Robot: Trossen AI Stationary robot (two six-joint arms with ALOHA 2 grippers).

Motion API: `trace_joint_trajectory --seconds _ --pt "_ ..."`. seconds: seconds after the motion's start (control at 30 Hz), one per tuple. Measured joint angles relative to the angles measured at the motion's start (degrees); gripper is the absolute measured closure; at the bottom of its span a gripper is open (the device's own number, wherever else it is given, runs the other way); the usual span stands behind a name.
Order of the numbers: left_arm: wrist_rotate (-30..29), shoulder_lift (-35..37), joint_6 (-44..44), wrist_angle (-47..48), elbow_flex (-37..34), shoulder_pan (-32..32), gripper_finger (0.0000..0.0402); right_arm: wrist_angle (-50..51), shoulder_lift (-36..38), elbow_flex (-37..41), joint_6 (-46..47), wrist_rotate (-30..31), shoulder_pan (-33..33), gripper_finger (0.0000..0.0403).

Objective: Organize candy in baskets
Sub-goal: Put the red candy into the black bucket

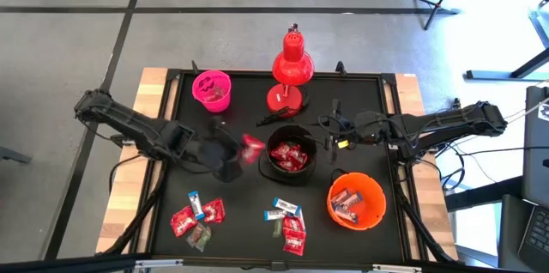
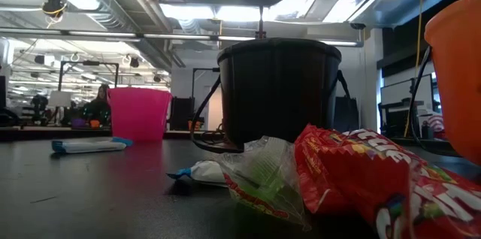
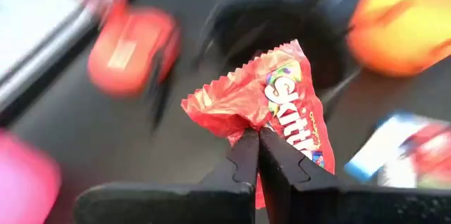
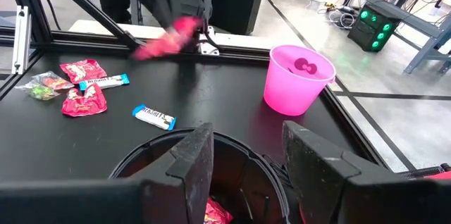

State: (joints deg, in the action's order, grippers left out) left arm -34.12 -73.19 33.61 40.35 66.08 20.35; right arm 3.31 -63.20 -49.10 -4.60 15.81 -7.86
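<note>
Pinched shut in your left hand (image 3: 255,139), a red candy (image 3: 282,101) heads for the half-filled black basket (image 1: 290,154); right hand (image 4: 243,157) waits open above it, two clusters remain on the table (image 1: 240,221).

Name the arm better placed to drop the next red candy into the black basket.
Left. Its hand is shut on a red candy beside the black basket; the right hand is open and empty above that basket.
</note>
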Motion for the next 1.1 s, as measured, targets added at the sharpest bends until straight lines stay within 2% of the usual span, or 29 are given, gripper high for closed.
trace_joint_trajectory --seconds 0.1,0.17,0.4,0.5,0.87,1.1 --pt "3.40 -0.15 -9.91 -15.78 -0.05 -1.33 0.0402 0.01 0.00 0.00 0.00 0.00 -0.02 0.0235" --pt "6.63 -1.01 -14.14 -22.83 -0.28 -2.73 0.0402 -0.02 0.00 -0.02 0.00 0.00 -0.01 0.0235" --pt "12.23 -6.93 -20.23 -33.73 -0.47 -7.50 0.0401 -0.02 0.00 -0.02 0.00 0.00 -0.01 0.0235" --pt "14.92 -8.69 -20.46 -33.99 -0.54 -8.96 0.0401 -0.01 0.00 -0.02 0.00 0.00 0.00 0.0235" --pt "18.58 -13.60 -18.17 -34.54 -0.54 -12.70 0.0401 0.00 0.00 -0.02 0.01 0.00 -0.01 0.0235" --pt "19.00 -14.60 -17.03 -33.91 -0.50 -14.41 0.0399 0.02 0.00 -0.02 0.00 -0.01 -0.02 0.0235"
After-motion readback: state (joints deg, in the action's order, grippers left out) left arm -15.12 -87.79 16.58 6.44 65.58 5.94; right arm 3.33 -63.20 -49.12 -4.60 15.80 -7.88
